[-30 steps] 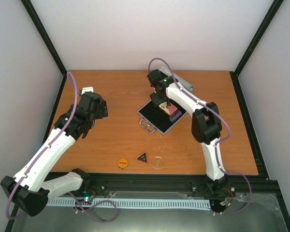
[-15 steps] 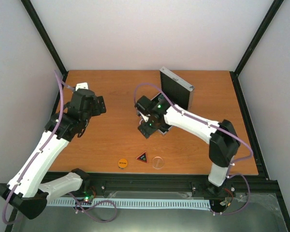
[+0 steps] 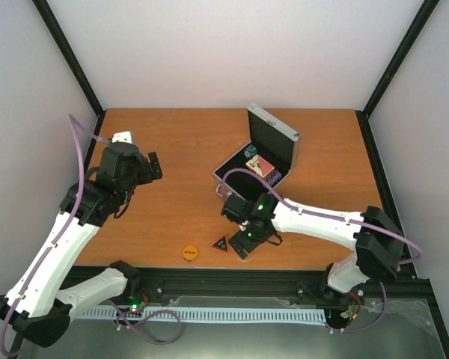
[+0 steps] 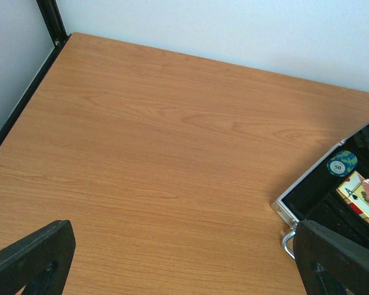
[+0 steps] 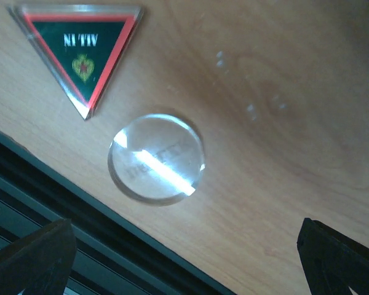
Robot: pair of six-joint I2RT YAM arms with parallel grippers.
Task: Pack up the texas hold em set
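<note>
A black triangle marker (image 5: 80, 55) edged in red reads "ALL IN" above a small yellow-green heart and lies flat near the front edge of the wooden table (image 3: 179, 142). Just beside it, a clear disc (image 5: 157, 158) carries lettering too faint to read. The right gripper (image 5: 184, 252) hangs over this disc, fingers spread wide, gripping nothing. An orange disc (image 3: 190, 252) lies left of the triangle. Farther back, the silver case (image 3: 273, 134) stands open with its lid upright. Its black lining holds a blue chip (image 4: 342, 165) marked "50" and a pink-white card pack (image 4: 363, 200). The left gripper (image 4: 184, 258) is wide open and empty.
</note>
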